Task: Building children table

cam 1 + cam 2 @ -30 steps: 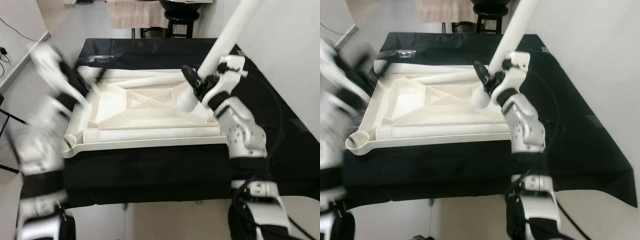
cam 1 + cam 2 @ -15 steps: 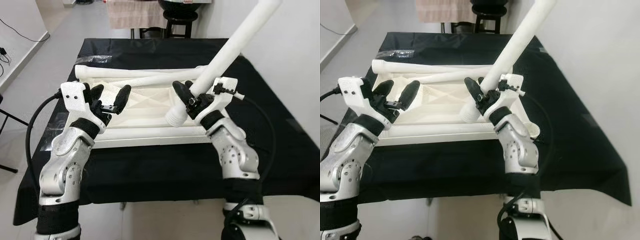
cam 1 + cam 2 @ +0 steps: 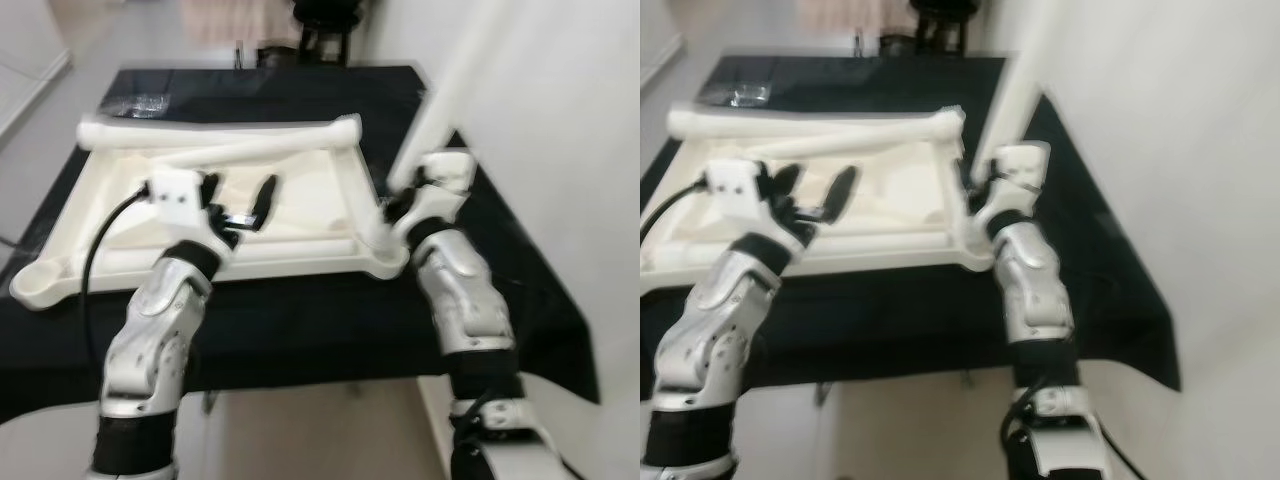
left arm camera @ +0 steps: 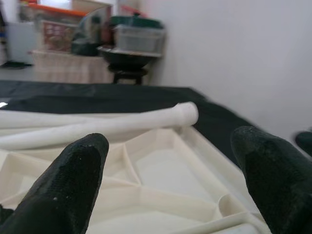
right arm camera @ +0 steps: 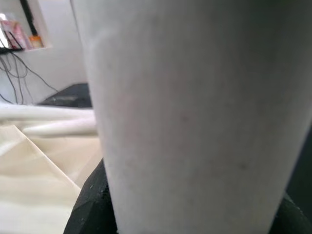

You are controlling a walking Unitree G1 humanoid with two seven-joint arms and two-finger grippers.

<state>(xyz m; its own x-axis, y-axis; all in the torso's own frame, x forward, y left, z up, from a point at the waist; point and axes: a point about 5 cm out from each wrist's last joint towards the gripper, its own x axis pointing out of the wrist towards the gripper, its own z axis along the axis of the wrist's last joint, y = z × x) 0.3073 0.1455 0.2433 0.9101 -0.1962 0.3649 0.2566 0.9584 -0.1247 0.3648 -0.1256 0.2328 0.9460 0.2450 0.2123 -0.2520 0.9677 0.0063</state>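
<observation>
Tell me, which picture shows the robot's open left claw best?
The left wrist view: the left gripper has both black fingers big and spread wide over the white tabletop. The eye views show it smaller and blurry, raised above the tabletop.

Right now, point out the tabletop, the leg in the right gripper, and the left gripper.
tabletop [image 3: 312, 212], left eye view, on its ribbed underside near the right edge.
leg [image 3: 447, 95], left eye view, mid-shaft above the gripper.
left gripper [image 3: 238, 203], left eye view, midway between its spread fingertips.
</observation>
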